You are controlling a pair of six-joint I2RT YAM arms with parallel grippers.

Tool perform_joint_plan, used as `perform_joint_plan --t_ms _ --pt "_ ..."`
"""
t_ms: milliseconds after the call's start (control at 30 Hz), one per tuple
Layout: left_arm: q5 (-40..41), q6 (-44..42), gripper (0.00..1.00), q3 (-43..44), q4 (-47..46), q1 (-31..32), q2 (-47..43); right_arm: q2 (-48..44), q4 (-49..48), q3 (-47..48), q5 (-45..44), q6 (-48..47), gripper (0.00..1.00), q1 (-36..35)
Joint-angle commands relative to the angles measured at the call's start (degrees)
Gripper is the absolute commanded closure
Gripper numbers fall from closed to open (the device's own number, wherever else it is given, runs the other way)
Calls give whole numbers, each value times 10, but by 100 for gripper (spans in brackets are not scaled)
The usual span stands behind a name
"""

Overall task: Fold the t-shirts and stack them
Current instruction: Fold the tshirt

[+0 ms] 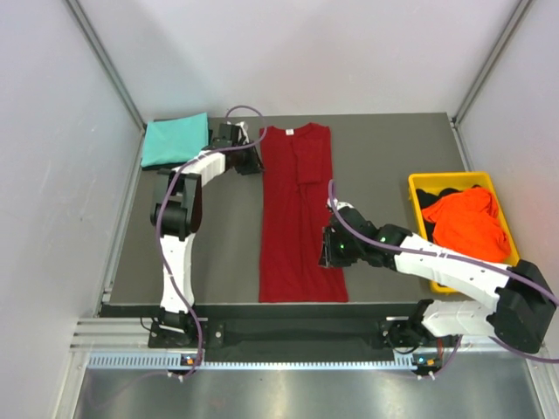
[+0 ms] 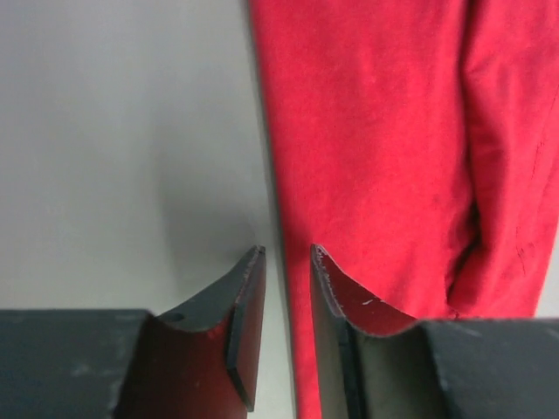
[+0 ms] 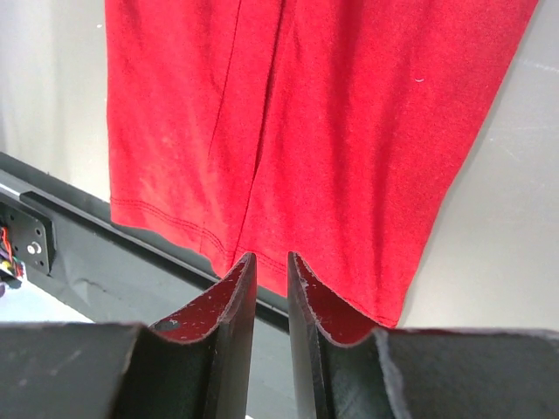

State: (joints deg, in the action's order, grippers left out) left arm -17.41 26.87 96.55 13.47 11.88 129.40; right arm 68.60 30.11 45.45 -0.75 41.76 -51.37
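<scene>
Far left corner of the table point(image 1: 218, 262): the teal t-shirt point(image 1: 175, 140) is seen folded into a neat square; just to its right the left gripper point(image 1: 253, 160) is moving at the upper left edge of the dark red t-shirt point(image 1: 301, 218). In the left wrist view its jaws are only cracked open a bit, one finger over bare table and the other over red cloth, with nothing pinched between them. The red tee is laid out mid-table as a long narrow strip, collar at the far end; the right gripper point(image 1: 328, 251) is found at its right edge near the hem, jaws barely apart and nothing gripped there either. Far right, the orange t-shirt point(image 1: 472, 223) is piled over the black t-shirt point(image 1: 432, 199) inside the yellow bin point(image 1: 454, 179).
</scene>
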Motion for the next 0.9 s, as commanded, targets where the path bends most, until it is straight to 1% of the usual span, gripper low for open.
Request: perform_joint_plan --t_ms 0,167,233,300,333,367,433,567,667,700,733,767,800,833,867 --pt "-18 -39 67 33 -45 -1 10 -13 7 8 -13 3 78 -6" --pt "-20 -37 67 46 -49 -7 44 10 17 32 -12 -11 78 -5" --pt "-21 -34 70 64 -41 -8 57 15 21 38 -17 -14 78 -6" --pt "-16 -31 75 77 -35 -9 74 18 22 39 -19 -13 78 -5" --pt "-11 -31 80 92 -28 -9 81 17 22 39 -18 -12 78 -5" --pt "-9 -30 91 99 -22 -11 90 16 21 39 -18 -12 78 -5" --pt "-3 -25 100 114 -20 -15 102 15 21 37 -17 -10 78 -5" --pt "11 -13 100 141 -18 -26 120 17 21 35 -16 -11 78 -5" --pt "-1 -3 100 158 -20 -33 130 21 22 35 -16 -12 78 -4" --pt "-16 -2 100 164 -20 -34 132 22 22 35 -16 -12 78 -4" --pt "-20 -1 99 164 -20 -34 129 22 21 34 -15 -11 78 -4" --pt "-22 -1 92 163 -18 -34 125 22 22 34 -15 -11 78 -3" --pt "-25 -2 74 154 -16 -34 120 23 21 34 -15 -9 78 -4" --pt "-23 -2 65 149 -13 -34 105 22 23 31 -15 -6 78 -3" --pt "-18 -4 60 143 -10 -34 96 21 25 29 -15 -5 78 -1"
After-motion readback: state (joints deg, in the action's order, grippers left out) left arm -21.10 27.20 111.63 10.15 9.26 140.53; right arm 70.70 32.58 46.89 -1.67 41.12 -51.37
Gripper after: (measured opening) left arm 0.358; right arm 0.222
